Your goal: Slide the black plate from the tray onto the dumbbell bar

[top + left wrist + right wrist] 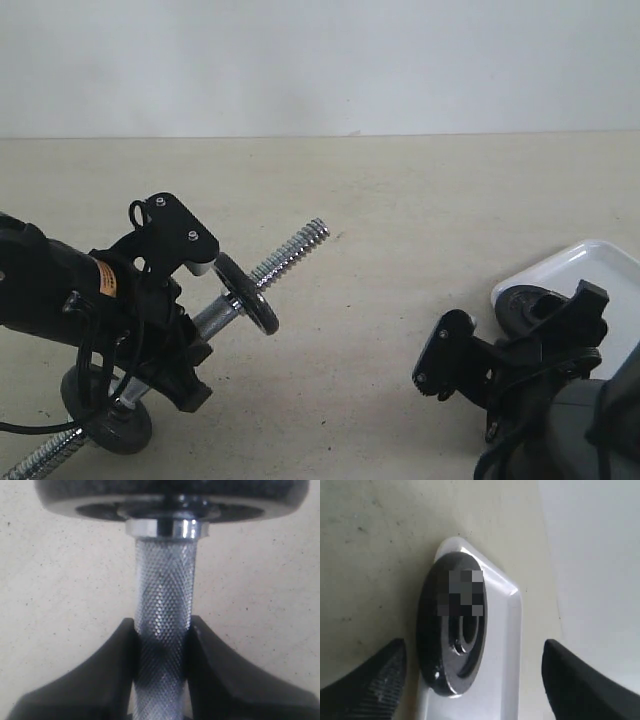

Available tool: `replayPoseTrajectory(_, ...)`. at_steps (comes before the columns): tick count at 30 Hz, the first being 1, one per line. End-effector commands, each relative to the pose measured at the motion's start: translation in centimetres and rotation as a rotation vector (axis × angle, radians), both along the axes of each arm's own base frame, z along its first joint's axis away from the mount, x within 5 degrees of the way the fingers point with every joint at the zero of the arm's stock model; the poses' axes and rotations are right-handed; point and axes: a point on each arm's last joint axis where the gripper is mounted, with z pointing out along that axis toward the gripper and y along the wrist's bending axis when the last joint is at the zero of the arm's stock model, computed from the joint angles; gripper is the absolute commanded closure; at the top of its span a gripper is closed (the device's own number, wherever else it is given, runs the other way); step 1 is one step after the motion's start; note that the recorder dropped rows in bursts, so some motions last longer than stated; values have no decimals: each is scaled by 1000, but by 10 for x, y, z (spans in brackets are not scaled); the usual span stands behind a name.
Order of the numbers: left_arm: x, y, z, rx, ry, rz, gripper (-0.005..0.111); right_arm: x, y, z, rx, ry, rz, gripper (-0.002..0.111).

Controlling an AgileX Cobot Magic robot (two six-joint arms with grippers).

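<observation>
Currently, we have the table [400,200] carrying both work areas, one per arm. The tray [605,262] lies directly ahead of the right gripper [472,675], with one corner beyond that gripper's spread fingers.

The dumbbell bar [295,247] is clamped in the left gripper [161,645], whose jaws close on the cross-hatched shaft just behind a chrome nut [165,528]. We judge that this grip on the knurled section resists slip. The bar sits tilted, and its threaded free end rises beyond the left gripper towards the right arm's side. We judge that this presents a bare end for loading. Its other end is down by the table behind the gripper, with a lower disc [112,412] on it. A fitted disc [248,293] sits just past the left fingers.

The black plate [452,630] lies in the tray's corner, ahead of the right gripper and not touched by either finger. That gripper is wide open and empty. We judge that the gap is set to straddle the plate's rim before closing.
</observation>
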Motion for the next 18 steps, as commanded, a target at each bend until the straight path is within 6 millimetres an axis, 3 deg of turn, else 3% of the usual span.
replayPoseTrajectory(1, 33, -17, 54, -288, -496, 33, 102, 4, 12, -4, 26, 91, 44, 41)
replayPoseTrajectory(10, 28, -14, 70, -306, -540, 25, 102, 5, 16, -4, 45, 121, 46, 44)
replayPoseTrajectory(13, 28, -13, 72, -306, -545, 22, 102, 8, 11, -4, 106, 179, 11, 53)
replayPoseTrajectory(18, 28, -13, 71, -303, -539, 22, 102, 15, 0, -4, 170, 239, -51, 54)
